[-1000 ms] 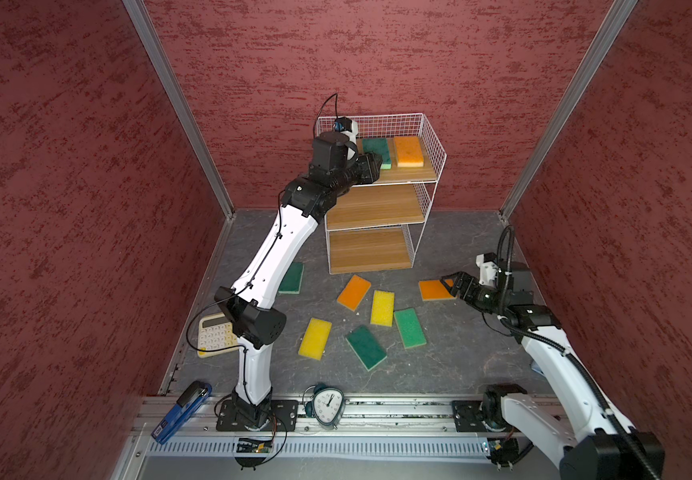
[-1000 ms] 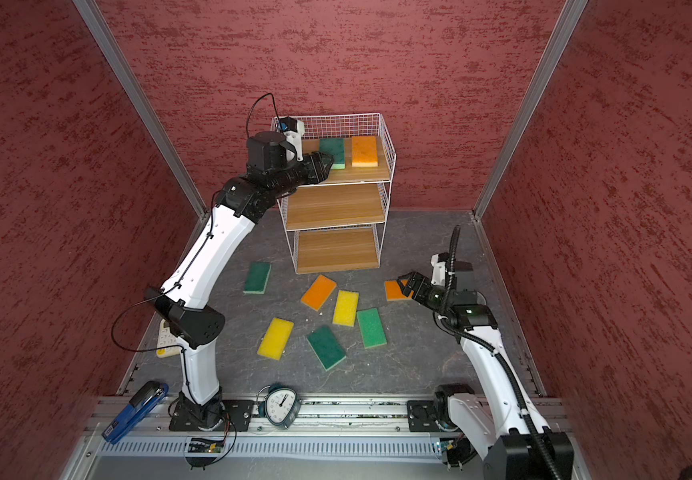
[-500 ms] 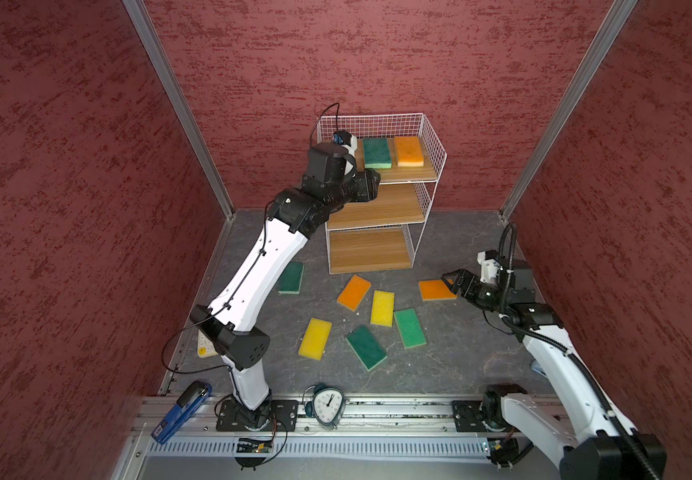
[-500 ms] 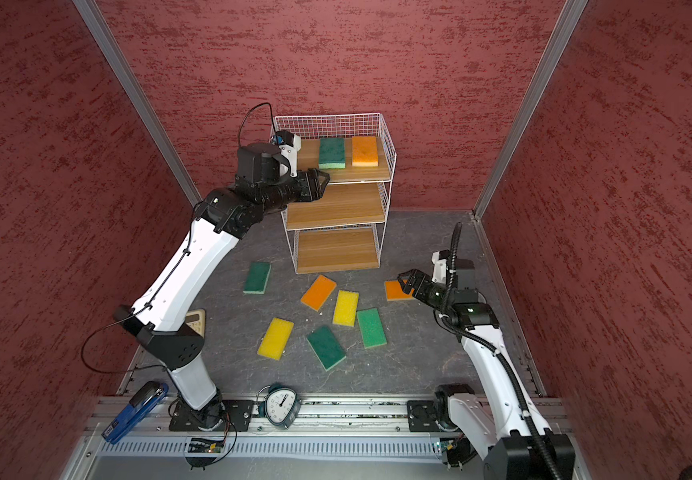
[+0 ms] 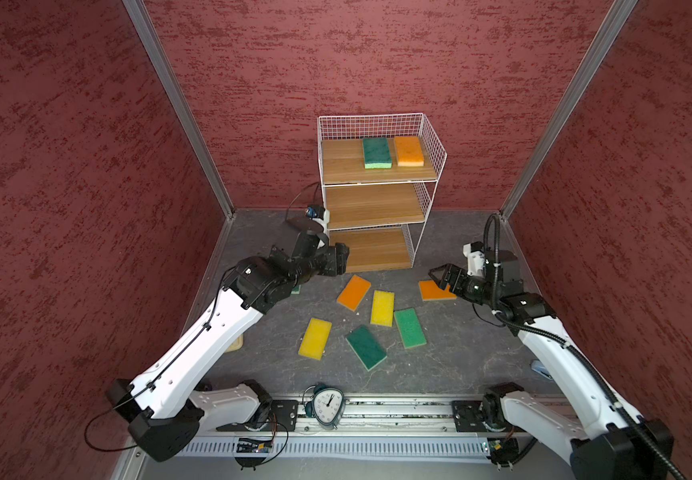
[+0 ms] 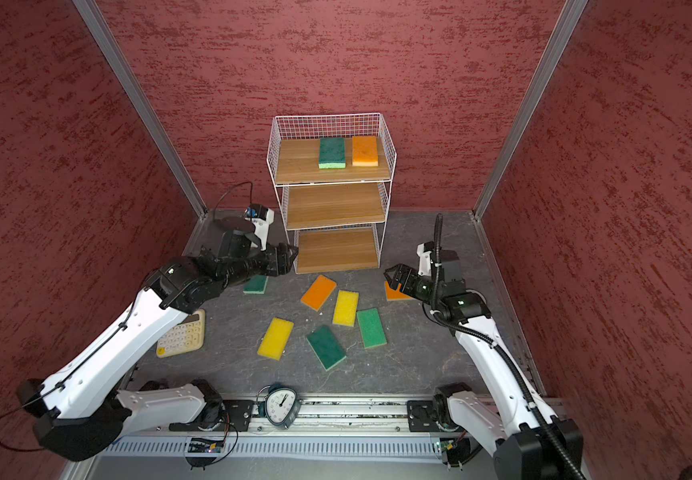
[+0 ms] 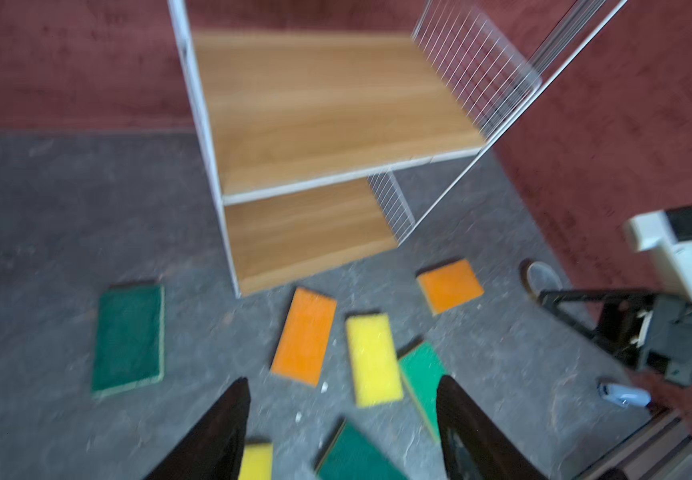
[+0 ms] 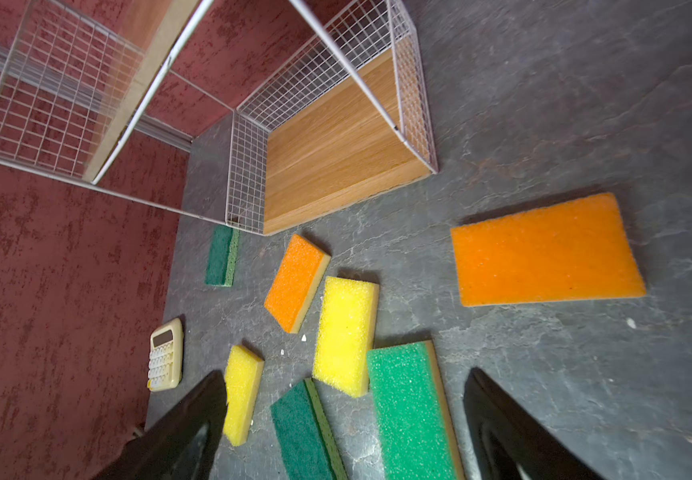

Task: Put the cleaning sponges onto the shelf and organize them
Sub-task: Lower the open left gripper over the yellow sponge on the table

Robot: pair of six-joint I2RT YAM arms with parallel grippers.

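Green, orange and yellow cleaning sponges make nine in all: four green, three orange, two yellow. Two lie side by side on the top board of the shelf (image 5: 346, 164): a green sponge (image 5: 376, 153) and an orange sponge (image 5: 408, 151). The shelf has three wooden boards.

Seven lie flat on the table (image 5: 460, 345) in front of the shelf. Nearest it are a second orange sponge (image 5: 353, 292), a yellow sponge (image 5: 382, 307) and a light green sponge (image 5: 409, 327). Farther out are a dark green sponge (image 5: 365, 347) and a second yellow sponge (image 5: 315, 338). The last green sponge (image 6: 256, 284) lies by the shelf's left corner.

The right pincer is wide open, the left one only partly open, and both hold nothing. The left pincer (image 6: 293, 259) is by the shelf's bottom left corner. The right pincer (image 5: 439, 279) is above a third orange sponge (image 5: 433, 291).

One clock (image 5: 327, 409) and one calculator (image 6: 181, 338) lie far from the shelf. The table is dark grey like stone. Rough red walls stand behind and beside the shelf.
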